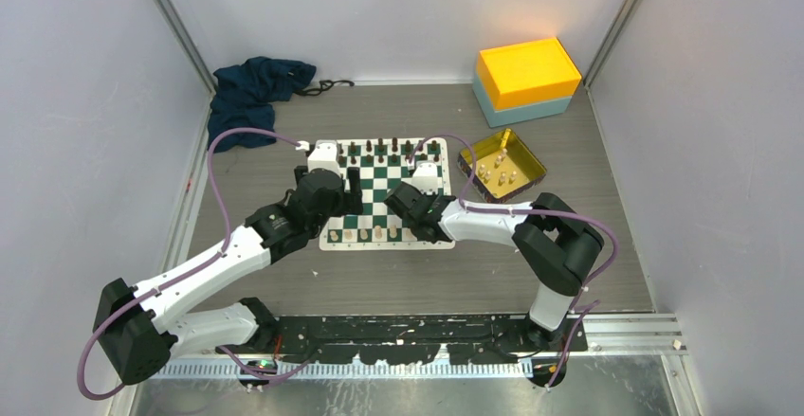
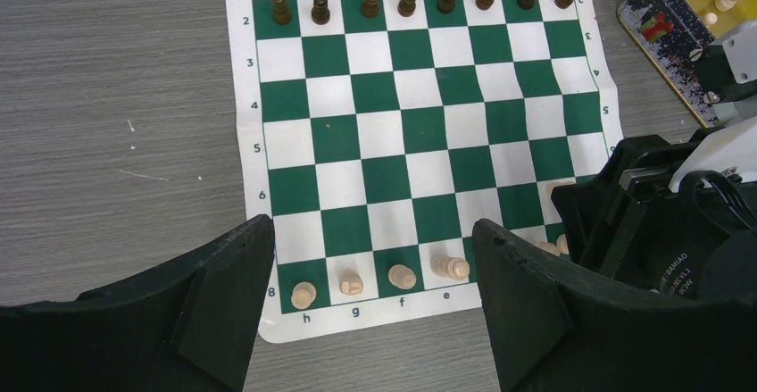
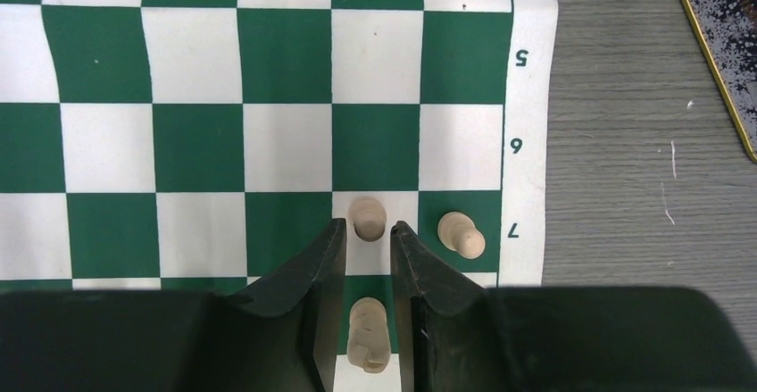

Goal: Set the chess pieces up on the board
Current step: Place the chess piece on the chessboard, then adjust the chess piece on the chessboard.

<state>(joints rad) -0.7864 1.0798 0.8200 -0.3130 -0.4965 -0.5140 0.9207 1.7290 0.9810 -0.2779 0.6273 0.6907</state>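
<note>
The board (image 1: 384, 198) lies on the table (image 1: 427, 283), a tray (image 1: 526, 163) just to its right, boxes (image 1: 526, 80) behind the tray

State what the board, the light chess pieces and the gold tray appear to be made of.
The board: a thin flexible mat, likely vinyl, matte; its printed squares ripple. The light chess pieces: probably bare pale wood, with turned shapes and a dull surface. The gold tray: seemingly a metal tin, shiny inside, with a printed picture on its wall.
</note>
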